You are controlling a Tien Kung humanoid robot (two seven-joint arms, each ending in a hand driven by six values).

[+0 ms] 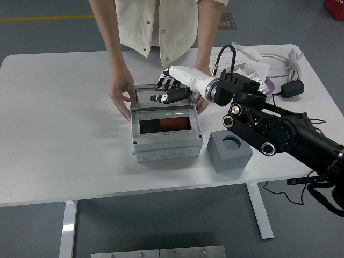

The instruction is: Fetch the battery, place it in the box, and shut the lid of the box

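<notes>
The grey box (166,146) stands mid-table with its clear lid (144,98) raised almost upright at the back. Inside lies the orange battery (173,123). My right hand (169,91), white with black fingertips, reaches in from the right and rests at the lid's top edge. Its fingers are spread and grasp nothing; the thumb (173,97) shows low against the clear panel. A person at the far side steadies the box, with one hand (119,99) on its left and the other hand (202,103) on its right. My left arm is out of the picture.
A grey cube (230,151) with a round hole sits just right of the box, under my forearm. At the back right lie a white power strip (240,52), cables and a black adapter (293,88). The person's torso stands close behind the box.
</notes>
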